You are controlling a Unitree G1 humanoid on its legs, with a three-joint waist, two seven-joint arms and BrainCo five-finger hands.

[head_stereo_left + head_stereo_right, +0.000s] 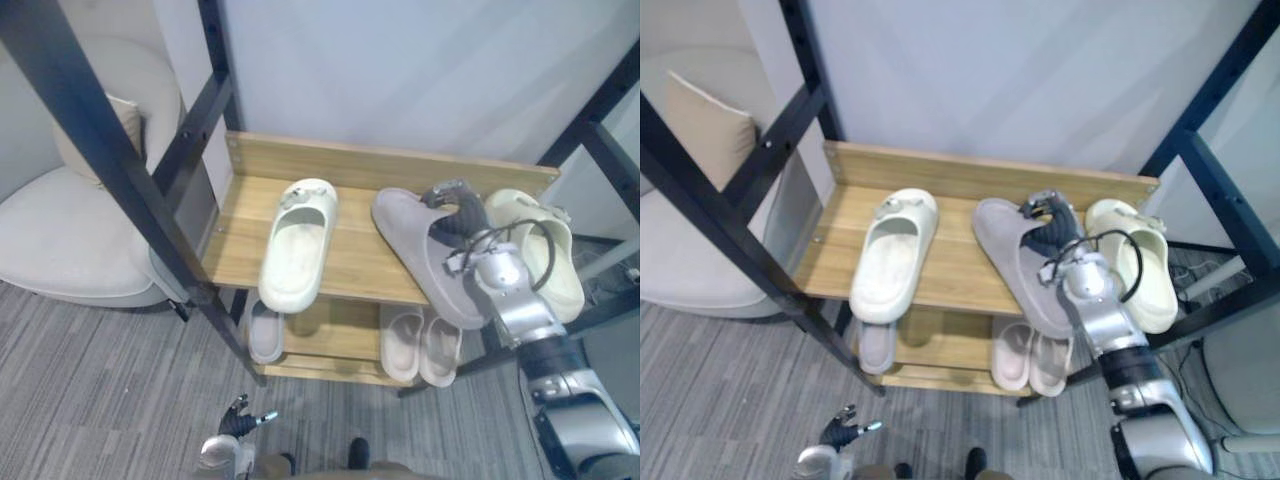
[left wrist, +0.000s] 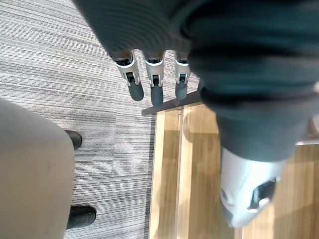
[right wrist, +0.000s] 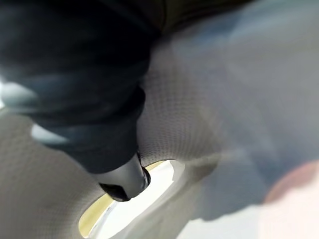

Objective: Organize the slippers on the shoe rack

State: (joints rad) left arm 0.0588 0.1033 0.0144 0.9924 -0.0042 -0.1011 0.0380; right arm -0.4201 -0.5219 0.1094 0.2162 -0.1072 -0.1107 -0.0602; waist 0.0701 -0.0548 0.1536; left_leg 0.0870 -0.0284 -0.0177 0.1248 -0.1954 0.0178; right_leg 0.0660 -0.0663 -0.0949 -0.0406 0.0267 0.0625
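Note:
On the wooden shoe rack's top shelf (image 1: pixel 350 268), a cream slipper (image 1: pixel 298 245) lies at the left and another cream slipper (image 1: pixel 545 250) at the right end. Between them a grey slipper (image 1: pixel 415 255) sits tilted, its near end hanging past the shelf's front edge. My right hand (image 1: pixel 455 215) is shut on its strap; up close, my thumb (image 3: pixel 122 184) hooks under the grey fabric (image 3: pixel 184 124). My left hand (image 1: pixel 236 420) hangs low over the carpet, fingers (image 2: pixel 149 84) straight and holding nothing.
The lower shelf holds a grey slipper (image 1: pixel 265 332) at the left and a pale pink pair (image 1: pixel 420 345) at the right. Black frame bars (image 1: pixel 110 150) cross in front on the left, and others (image 1: pixel 600 125) stand on the right. A white armchair (image 1: pixel 60 235) stands left.

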